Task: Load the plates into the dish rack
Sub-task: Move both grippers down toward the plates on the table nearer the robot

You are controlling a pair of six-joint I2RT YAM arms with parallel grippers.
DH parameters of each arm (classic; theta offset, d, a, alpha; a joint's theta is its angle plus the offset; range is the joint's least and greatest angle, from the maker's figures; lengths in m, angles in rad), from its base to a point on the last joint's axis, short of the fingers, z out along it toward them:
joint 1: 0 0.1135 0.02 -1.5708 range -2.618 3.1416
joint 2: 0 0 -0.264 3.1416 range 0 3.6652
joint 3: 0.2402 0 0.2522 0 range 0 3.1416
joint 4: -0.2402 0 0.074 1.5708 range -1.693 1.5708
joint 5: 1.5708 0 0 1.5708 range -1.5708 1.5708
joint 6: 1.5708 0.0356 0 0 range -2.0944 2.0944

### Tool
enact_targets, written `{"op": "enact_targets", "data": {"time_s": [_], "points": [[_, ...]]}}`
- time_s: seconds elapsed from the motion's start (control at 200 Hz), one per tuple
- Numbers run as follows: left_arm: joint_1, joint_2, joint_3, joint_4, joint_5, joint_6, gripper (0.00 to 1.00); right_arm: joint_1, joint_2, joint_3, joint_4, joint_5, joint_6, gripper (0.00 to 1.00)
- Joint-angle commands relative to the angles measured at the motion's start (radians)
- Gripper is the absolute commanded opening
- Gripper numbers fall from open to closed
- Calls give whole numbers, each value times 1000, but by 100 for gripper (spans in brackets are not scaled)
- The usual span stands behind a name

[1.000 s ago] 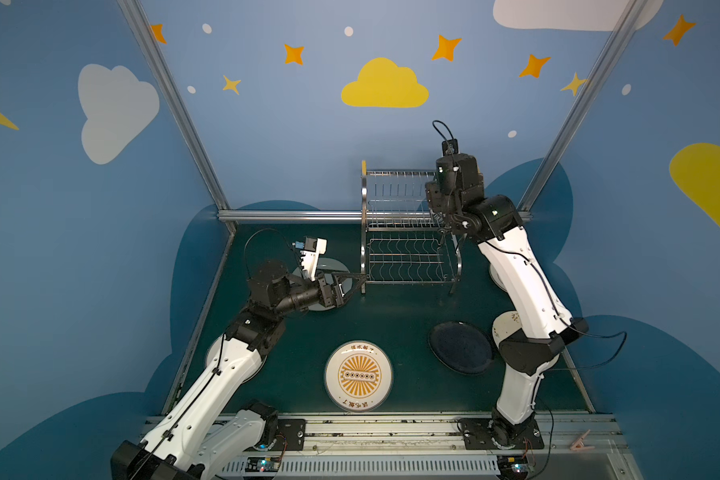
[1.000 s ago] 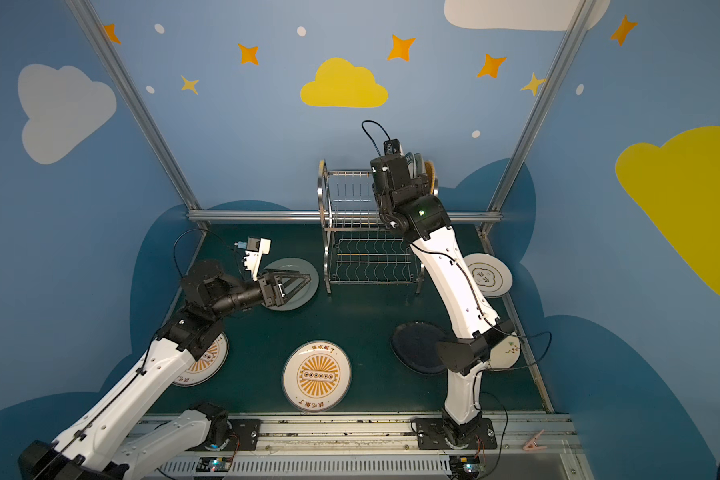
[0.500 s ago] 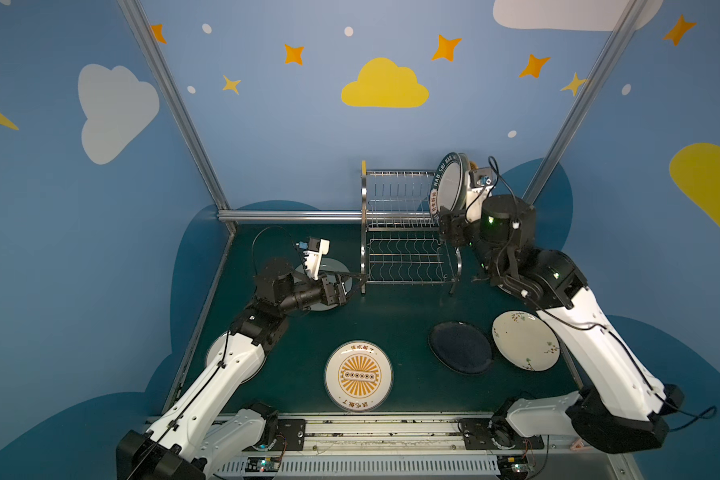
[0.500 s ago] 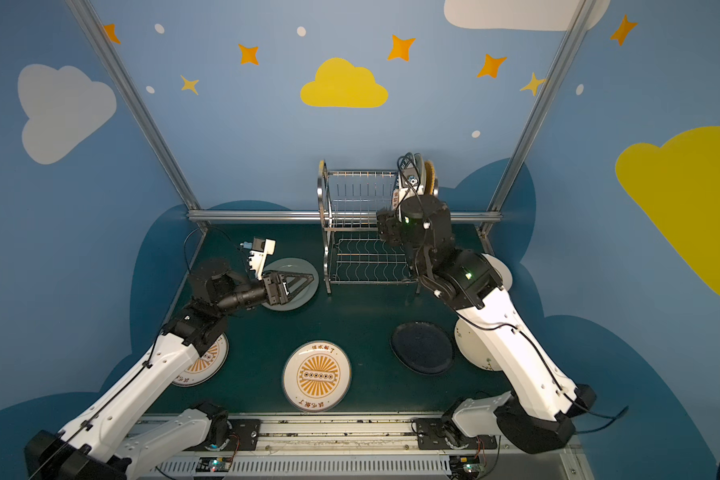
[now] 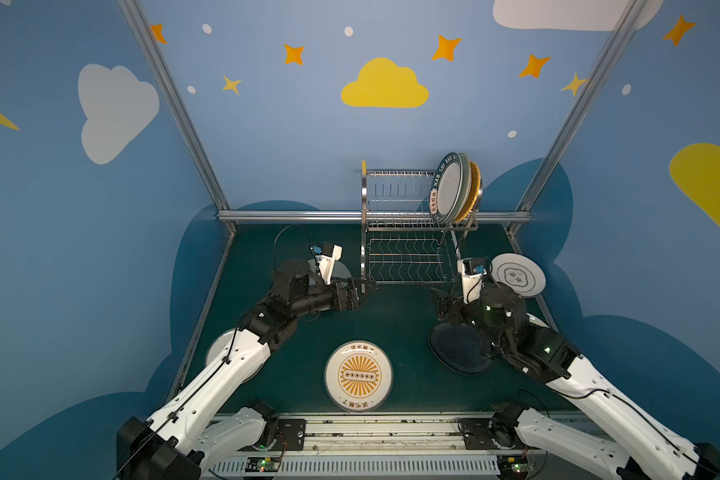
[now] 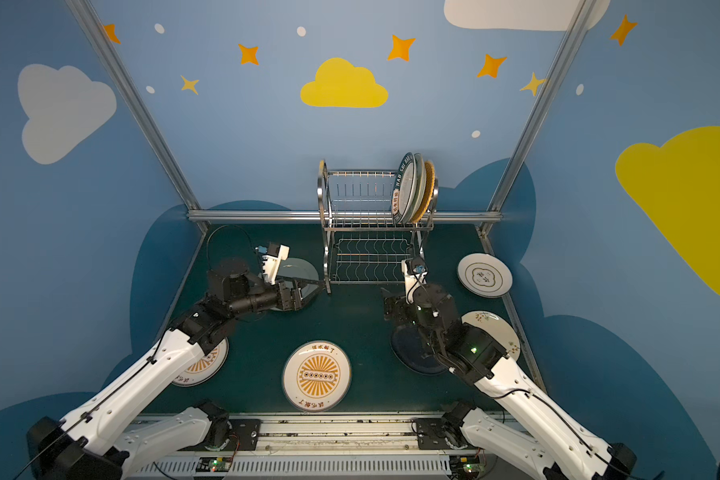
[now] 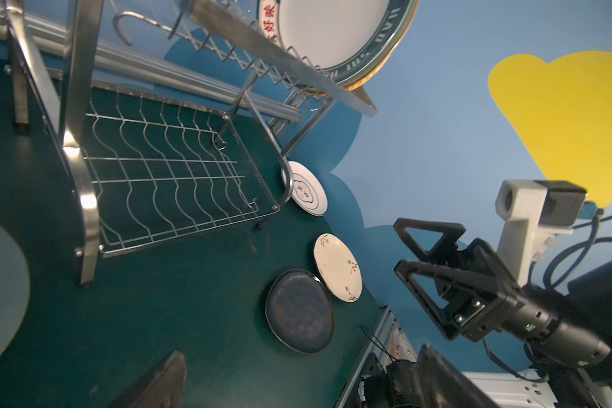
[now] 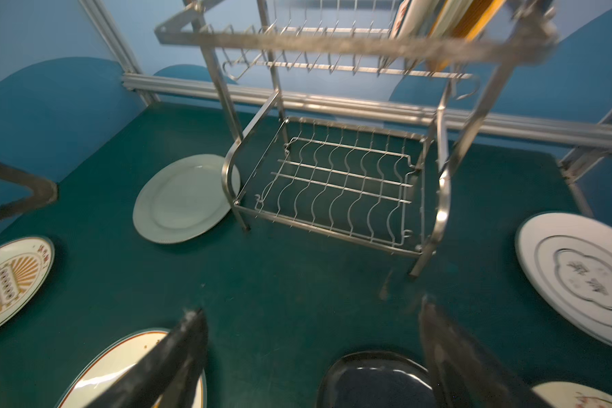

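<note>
- right gripper [image 6: 385,305]: jaws wide, empty. The black plate [image 6: 406,351] lies flat on the counter [image 6: 350,316] just below, so I'd say that arm's closest
- left gripper [image 6: 319,289]: jaws wide too

Reaching the white-and-black left robot arm [image 5: 225,370] forward and inward, with its black forearm lying near level. Holding the black left parallel gripper [image 6: 316,291], triangular-fingered, spread wide and gripping nothing. Folding the white-and-black right robot arm [image 5: 591,386] low, elbow bent, wrist pointing inward. Holding the black right parallel gripper [image 7: 400,245] parted wide too, and empty; its fingers [image 8: 181,353] smearing with blur in the right wrist view. Carrying a white camera mount [image 5: 327,259] above the left wrist.
</note>
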Motion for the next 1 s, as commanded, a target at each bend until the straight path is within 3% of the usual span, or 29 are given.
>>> {"op": "enact_targets", "data": {"time_s": [0.0,0.23,0.381,0.591,0.996], "points": [[-5,-15,-1,-94,-156,-51,100,6,-2,-131,174,-122,60,91],[45,-150,-164,-248,-467,-305,100,7,50,-332,409,-190,101,91],[160,-269,-358,-129,-378,-437,100,6,149,-333,415,-129,176,92],[280,-269,-470,-57,-260,-517,100,6,221,-281,405,-334,207,92],[370,-65,-582,262,-187,-577,100,4,292,-252,406,-396,213,92]]}}
